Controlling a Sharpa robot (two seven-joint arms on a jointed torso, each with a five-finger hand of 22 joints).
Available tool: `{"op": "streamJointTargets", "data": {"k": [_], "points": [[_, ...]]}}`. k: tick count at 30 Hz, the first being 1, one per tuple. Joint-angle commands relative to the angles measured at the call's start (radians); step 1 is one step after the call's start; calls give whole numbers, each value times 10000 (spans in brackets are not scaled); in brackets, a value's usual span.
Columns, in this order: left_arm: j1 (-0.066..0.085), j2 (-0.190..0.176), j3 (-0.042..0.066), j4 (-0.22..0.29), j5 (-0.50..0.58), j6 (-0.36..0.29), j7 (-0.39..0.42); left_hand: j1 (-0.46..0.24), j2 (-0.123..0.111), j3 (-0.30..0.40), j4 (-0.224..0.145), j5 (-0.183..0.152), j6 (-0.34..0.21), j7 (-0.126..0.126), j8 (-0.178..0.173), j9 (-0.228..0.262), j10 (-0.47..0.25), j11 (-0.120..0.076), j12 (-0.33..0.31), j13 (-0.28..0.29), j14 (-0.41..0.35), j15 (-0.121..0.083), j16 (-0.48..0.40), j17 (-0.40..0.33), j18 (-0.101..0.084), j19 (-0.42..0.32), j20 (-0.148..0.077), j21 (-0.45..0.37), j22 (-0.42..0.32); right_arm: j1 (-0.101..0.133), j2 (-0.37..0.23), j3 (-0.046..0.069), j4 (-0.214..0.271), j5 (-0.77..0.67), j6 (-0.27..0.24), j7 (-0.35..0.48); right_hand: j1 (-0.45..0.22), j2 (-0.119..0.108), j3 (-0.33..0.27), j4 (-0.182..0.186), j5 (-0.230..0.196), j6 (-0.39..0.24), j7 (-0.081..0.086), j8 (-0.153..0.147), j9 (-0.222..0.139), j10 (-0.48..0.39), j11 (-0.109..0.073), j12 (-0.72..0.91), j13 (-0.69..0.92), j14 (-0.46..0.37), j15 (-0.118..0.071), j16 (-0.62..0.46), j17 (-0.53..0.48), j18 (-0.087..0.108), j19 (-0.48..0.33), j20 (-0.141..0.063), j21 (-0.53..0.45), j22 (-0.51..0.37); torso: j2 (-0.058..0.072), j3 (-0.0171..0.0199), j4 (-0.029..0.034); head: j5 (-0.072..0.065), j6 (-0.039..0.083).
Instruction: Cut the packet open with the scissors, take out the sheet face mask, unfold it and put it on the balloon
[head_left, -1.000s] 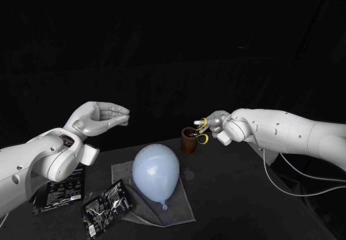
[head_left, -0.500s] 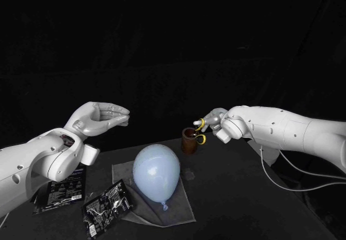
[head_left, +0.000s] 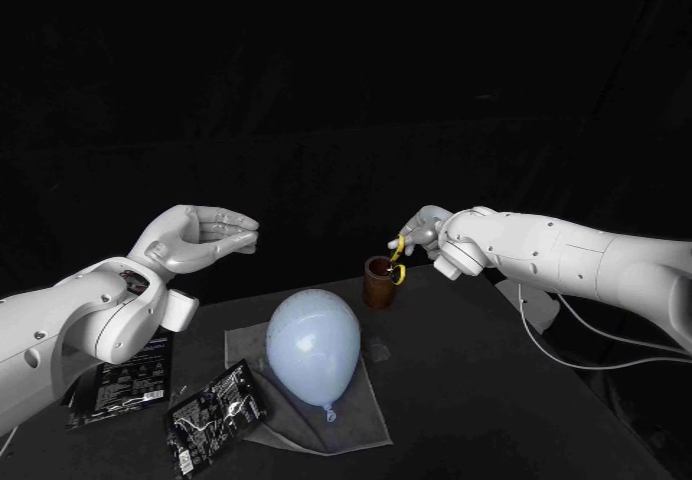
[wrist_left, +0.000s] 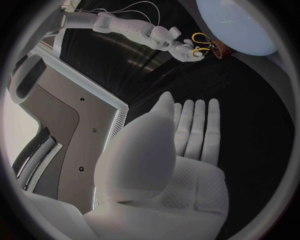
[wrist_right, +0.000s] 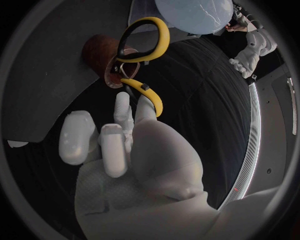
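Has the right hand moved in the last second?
Yes, slightly: the right hand, at the scissors, has shifted toward the brown cup.

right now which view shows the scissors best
Right wrist view: the scissors stand large in the brown cup, right hand on the yellow handles. Head view shows small loops; left wrist view, distant loops.

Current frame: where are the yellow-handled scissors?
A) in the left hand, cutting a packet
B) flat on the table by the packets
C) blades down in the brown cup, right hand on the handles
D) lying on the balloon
C: the yellow-handled scissors stand with their blades in the brown cylindrical cup, and the right hand has a finger hooked through one handle loop.
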Motion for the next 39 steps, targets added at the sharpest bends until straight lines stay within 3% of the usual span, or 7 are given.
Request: {"op": "streamJointTargets", "data": {"k": [1, 7, 15, 24, 27, 31, 39], "points": [[17, -1, 10, 7, 92, 105, 16, -42, -23, 72, -10, 14, 37, 41, -68, -15, 51, 38, -61, -6, 43, -8, -39, -11, 119, 40, -5, 10, 3, 17, 25, 8, -76, -1386, -82, 349, 643, 253, -53, -364, -26, -127, 27, -2, -45, -215, 1, -168, -103, 298, -27, -92, -179, 117, -92, 26, -119, 1533, 6, 3, -5, 8, 3], [16, 0, 9, -15, 125, 116, 3, -38, -17, 86, -16, 14, 43, 46, -74, -22, 53, 39, -69, -5, 42, -6, -46, -15, 119, 43, -6, 10, 3, 18, 19, 9, -18, -2364, 312, 368, 1706, 808, -250, -1319, -30, -265, 202, -155, -268, -532, 152, -997, -784, 66, 98, -341, -694, 158, -268, 115, -380, 1477, -4, 4, -15, 2, -28], [15, -8, 6, -25, 156, 133, -13, -23, -9, 111, -25, 15, 51, 49, -82, -32, 56, 41, -82, -4, 43, -4, -56, -20, 119, 46, -8, 9, 2, 17, 27, 10, 3, -3196, 432, 434, 1710, 844, -193, -1638, -28, -353, 314, -236, -413, -573, 277, -1740, -1565, -20, 209, -406, -839, 186, -369, 223, -507, 1458, -1, 3, -7, -18, -15], [15, -32, 4, -31, 164, 137, -29, -3, -5, 141, -32, 14, 62, 53, -93, -45, 59, 43, -98, -4, 45, -3, -67, -27, 119, 49, -11, 6, 1, 17, -68, 13, 115, -3227, -355, 944, 1554, 764, 330, -2091, 5, -757, 646, -438, -674, -1075, 704, -3332, -3167, -98, 553, -446, -984, 225, -544, 491, -701, 1412, -1, 0, -20, 0, -26], [14, -41, 3, -34, 165, 138, -33, -3, -5, 141, -32, 14, 62, 53, -93, -45, 59, 43, -98, -4, 45, -3, -67, -27, 119, 49, -11, 6, 1, 18, -91, 16, 180, -3131, -459, 1045, 1460, 815, 176, -2310, -8, -945, 560, -438, -694, -1200, 679, -3539, -3436, -147, 552, -483, -1085, 281, -660, 531, -890, 1346, -6, 0, -12, 9, -26], [14, -63, 2, -34, 201, 139, -41, -3, -5, 141, -32, 14, 62, 53, -93, -45, 59, 43, -98, -4, 45, -3, -67, -27, 119, 49, -11, 6, 1, 18, -94, 23, 304, -2944, -531, 1040, 1174, 775, -128, -2749, 1391, -1202, 728, -392, -759, -1481, 835, -3715, -3809, -265, 671, -530, -1226, 338, -882, 636, -1205, 1249, -5, 6, -9, 33, -16], [13, -106, -1, -14, 245, 139, -57, 7, -5, 155, -35, 14, 66, 54, -98, -51, 61, 44, -104, -4, 47, -2, -72, -30, 119, 51, -12, 6, 0, 39, -120, 47, 339, -3070, -738, 948, 806, 809, -207, -3395, 1465, -1408, 777, -196, -801, -1775, 915, -3645, -4074, -388, 748, -559, -1389, 407, -1072, 714, -1447, 1169, 3, -8, 6, 42, -35]]}}
